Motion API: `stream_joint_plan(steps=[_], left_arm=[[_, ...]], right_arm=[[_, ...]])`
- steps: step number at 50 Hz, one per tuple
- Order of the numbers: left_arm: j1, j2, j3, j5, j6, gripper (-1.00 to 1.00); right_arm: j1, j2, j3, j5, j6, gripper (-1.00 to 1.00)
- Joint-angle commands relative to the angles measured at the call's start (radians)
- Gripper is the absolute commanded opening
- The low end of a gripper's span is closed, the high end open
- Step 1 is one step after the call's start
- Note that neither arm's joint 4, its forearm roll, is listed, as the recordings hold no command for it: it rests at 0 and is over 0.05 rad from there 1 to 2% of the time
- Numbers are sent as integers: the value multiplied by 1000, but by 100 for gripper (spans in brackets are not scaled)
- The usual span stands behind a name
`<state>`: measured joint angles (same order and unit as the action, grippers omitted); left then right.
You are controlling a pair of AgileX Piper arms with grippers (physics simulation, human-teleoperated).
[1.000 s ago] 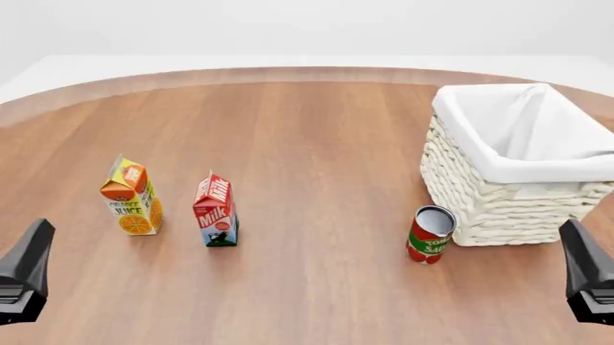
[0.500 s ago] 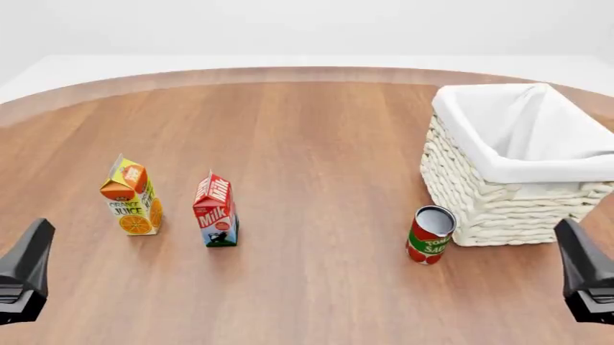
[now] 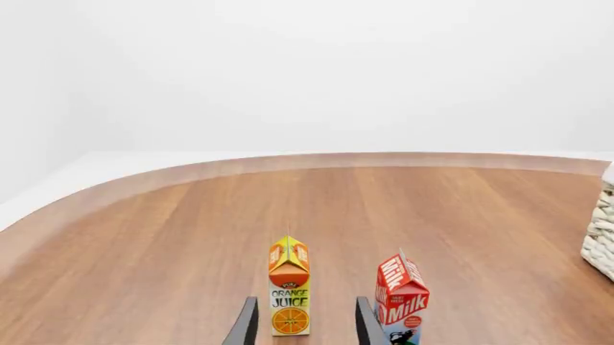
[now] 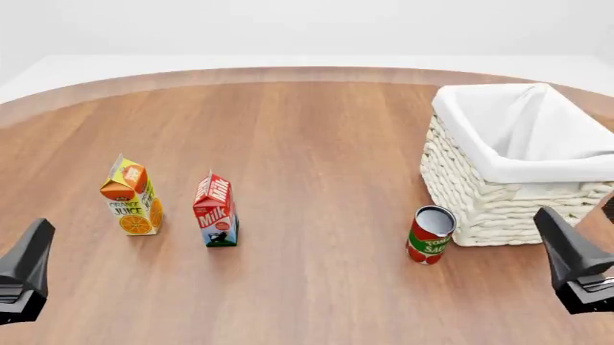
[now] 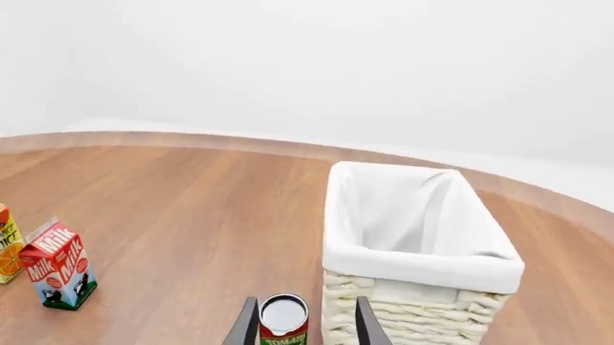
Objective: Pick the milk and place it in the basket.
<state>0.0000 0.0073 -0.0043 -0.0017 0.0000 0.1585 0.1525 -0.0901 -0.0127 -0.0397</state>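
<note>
where front hides fingers, left hand (image 3: pixel 302 327) parted

A: Table (image 4: pixel 317 144) finish?
B: Wood grain, smooth, soft satin sheen.
A: Basket (image 4: pixel 489 208)?
B: Rough woven wicker, cream, matt; liner (image 4: pixel 537 129) is white cloth, matt, with soft folds.
A: Cartons?
B: Milk (image 4: pixel 216 210) and juice (image 4: pixel 131 197): printed paperboard, smooth, slight gloss.
A: Can (image 4: pixel 430 235)?
B: Metal top, dull grey; glossy printed label.
A: Grippers?
B: Left gripper (image 3: pixel 302 323) fingers: dark, matt, plastic-like.
</note>
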Motion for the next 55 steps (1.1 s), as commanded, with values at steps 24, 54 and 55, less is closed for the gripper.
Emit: stream_joint_plan(steps=[24, 54, 55], left_arm=[[0, 0, 0, 0, 0, 100], [0, 0, 0, 0, 0, 100], [0, 0, 0, 0, 0, 100]], right_arm=[[204, 188, -121, -29, -50, 100], [368, 601, -376, -112, -65, 100], [368, 602, -376, -112, -65, 100]])
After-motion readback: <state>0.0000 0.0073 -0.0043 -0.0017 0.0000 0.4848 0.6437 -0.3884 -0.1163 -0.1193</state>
